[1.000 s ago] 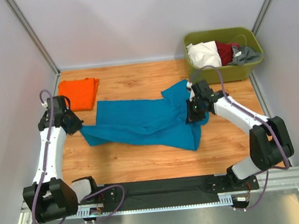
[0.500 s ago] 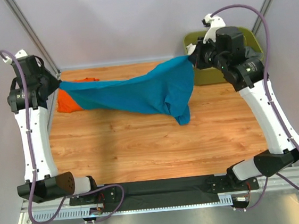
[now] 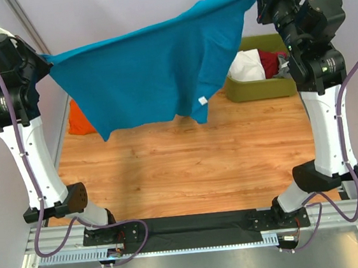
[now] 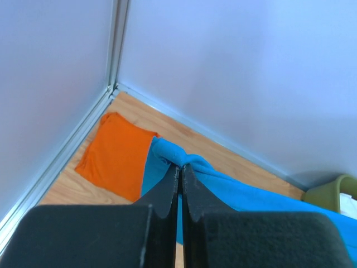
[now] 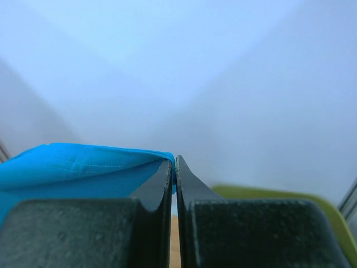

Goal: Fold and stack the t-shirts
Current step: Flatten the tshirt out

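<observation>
**Teal shirt** (image 3: 153,66). Held in the air, clear of the table (image 3: 189,171), and spread as a sheet across the upper half of the top view. Its long axis runs left to right. The top edge is pulled taut between the two grippers and slopes up toward the upper right of the frame. The body hangs down from that edge, with its lowest corners at centre left and centre.

**Left gripper** (image 3: 42,61). Upper left of the frame. Jaws are pressed together on one end of the teal shirt, and the wrist view shows cloth bunched at the tips.

**Right gripper** (image 3: 261,0). Upper right of the frame, the higher of the two. Jaws are pinched together on the opposite end, and the wrist view shows a stitched hem caught between them.

**Relation for the coming move** (judged). The cloth lies below and between the grippers. Each holds one end, so neither is nearer. The table is directly beneath, so lowering both ends together with the edge kept taut should lay the shirt flat for folding.

**Orange shirt** (image 3: 78,119). Lies flat on the table at centre left, apparently folded and partly hidden behind the hanging cloth. It is the likely base of the stack.

**Tub** (image 3: 270,87). Olive, right of centre, holding white, dark red and grey clothes (image 3: 248,62).

**Labels.** A small white tag (image 3: 202,101) sits at the teal shirt's lower edge, too small to read. No brand or other writing is legible.
</observation>
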Tool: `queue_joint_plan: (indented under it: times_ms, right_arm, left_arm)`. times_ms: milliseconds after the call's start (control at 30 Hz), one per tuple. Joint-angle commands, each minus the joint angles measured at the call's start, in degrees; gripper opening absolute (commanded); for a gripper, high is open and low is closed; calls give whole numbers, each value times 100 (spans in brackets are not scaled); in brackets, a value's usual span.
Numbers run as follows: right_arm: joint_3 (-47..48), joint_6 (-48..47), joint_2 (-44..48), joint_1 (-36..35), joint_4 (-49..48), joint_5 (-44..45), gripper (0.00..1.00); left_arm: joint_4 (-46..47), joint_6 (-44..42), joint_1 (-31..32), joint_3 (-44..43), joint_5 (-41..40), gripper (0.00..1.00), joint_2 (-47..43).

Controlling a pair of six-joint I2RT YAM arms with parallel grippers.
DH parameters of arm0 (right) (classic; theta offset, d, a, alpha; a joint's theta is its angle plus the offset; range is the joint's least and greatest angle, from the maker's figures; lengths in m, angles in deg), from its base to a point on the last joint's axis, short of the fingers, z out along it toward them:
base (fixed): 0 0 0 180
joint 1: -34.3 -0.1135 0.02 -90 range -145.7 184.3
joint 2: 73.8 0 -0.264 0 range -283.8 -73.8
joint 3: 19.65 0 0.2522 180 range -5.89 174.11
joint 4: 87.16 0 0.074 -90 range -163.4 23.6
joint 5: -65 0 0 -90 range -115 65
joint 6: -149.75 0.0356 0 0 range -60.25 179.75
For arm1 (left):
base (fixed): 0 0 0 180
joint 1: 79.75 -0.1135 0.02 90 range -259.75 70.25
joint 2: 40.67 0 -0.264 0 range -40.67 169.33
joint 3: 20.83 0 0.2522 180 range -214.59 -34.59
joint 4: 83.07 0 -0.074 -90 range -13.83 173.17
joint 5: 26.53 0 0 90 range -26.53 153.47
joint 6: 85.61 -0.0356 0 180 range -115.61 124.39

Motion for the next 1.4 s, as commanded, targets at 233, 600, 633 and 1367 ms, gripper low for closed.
queue_joint_plan:
  times_ms: [233, 600, 633, 1367]
  right_arm:
    - [-415, -1099, 238, 77, -1025, -457, 1]
    - [-839, -1056, 1108, -99, -172, -246, 0]
    - [-918, -1029, 1205, -99, -102, -299, 0]
    - [-6665, 1089, 3694, -143, 558, -677, 0]
  left_arm:
    - [272, -756, -30, 437, -646, 0, -388]
    - [88, -704, -30, 1008, -506, 0, -1169]
    - [105, -677, -30, 1113, -479, 0, -1275]
    - [1027, 729, -30, 7318, 1075, 0, -3756]
